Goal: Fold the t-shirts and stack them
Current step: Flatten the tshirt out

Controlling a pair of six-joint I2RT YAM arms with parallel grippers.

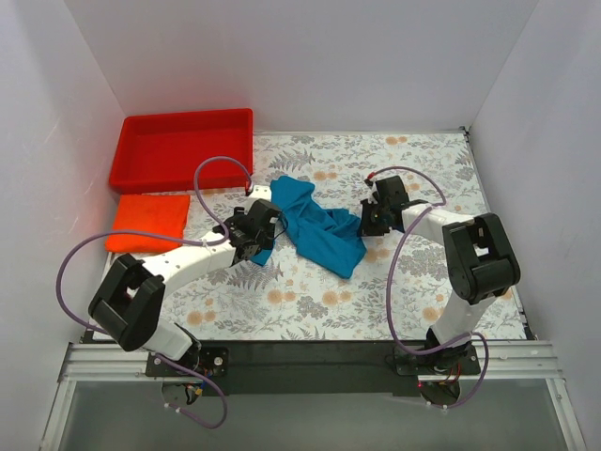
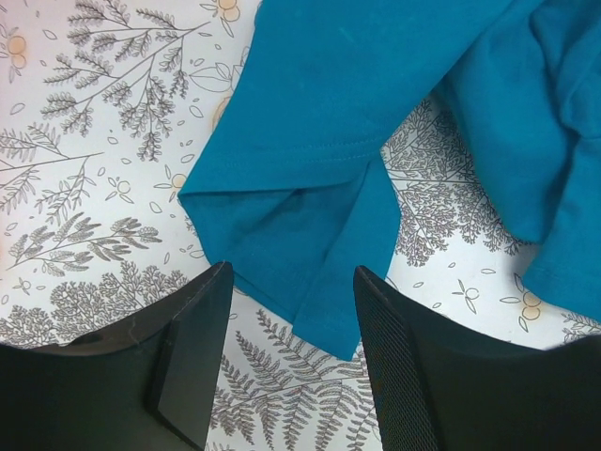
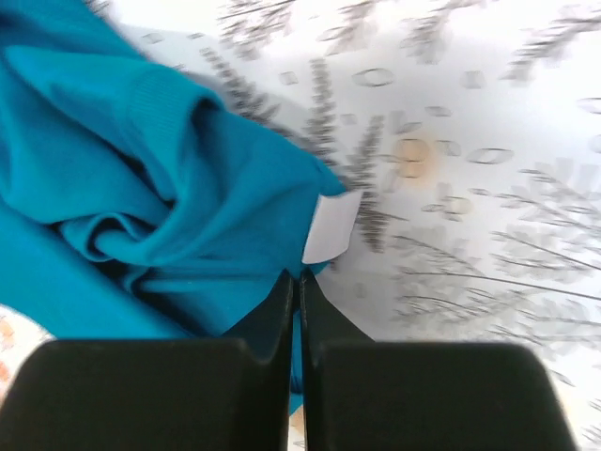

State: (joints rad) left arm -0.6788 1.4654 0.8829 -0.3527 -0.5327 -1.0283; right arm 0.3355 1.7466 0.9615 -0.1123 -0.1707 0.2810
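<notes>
While the crumpled teal t-shirt [image 1: 315, 225] lay midway on the desk [image 1: 310, 301], the left pincer [image 2: 291, 277] stood released over its hem, the right pincer [image 3: 296, 282] clenched its right edge; the orange t-shirt [image 1: 148, 223] lay folded at the left.

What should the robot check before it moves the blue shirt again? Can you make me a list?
1. Right claw pinching the teal shirt: ok, shut on cloth near the white label.
2. Left claw gripping too: not ok, it is open, with a hem corner showing between its fingers.
3. Teal shirt spread flat: not ok, it is bunched up.
4. Orange shirt folded: ok, it lies next to the red tray.
5. How many cloth layers are pinched: cannot tell.
</notes>
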